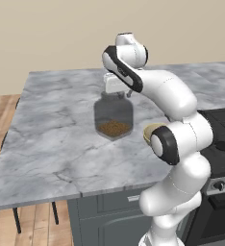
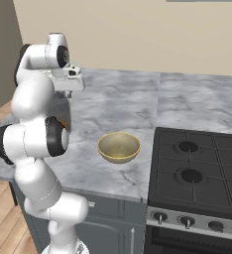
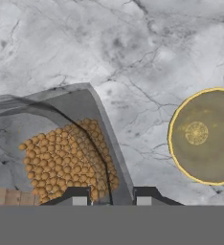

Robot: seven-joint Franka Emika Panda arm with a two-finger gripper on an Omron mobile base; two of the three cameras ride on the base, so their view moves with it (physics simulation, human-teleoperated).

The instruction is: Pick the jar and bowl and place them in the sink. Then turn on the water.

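Brown granules heaped in the glass jar [image 3: 68, 158] sit closest under the hand camera, right above the two dark fingertips of the gripper [image 3: 111, 200], which stand narrowly apart with the jar's rim and wall between them. From the left base view the jar [image 1: 113, 115] hangs directly beneath the hand, its open grey rim up against the gripper [image 1: 115, 91]; whether its base is touching the marble counter [image 1: 52, 139] or is just clear of it I cannot tell. I judge the jaws to be closed on the jar at its top, so the step in hand is the first pick: the jar is gripped, and carrying it to the sink has yet to happen. No sink can be made out from these cameras, so the next move probably calls for lifting the jar well clear of the counter, keeping it upright so the narrow pinch does not slip, and bringing the arm or base round towards wherever the basin lies. The bowl [image 3: 207, 135] rests on the counter off to one side of the gripper, apart from the jar and untouched; in the right base view the bowl [image 2: 119, 147] sits between the arm and the black stove [image 2: 197, 173].
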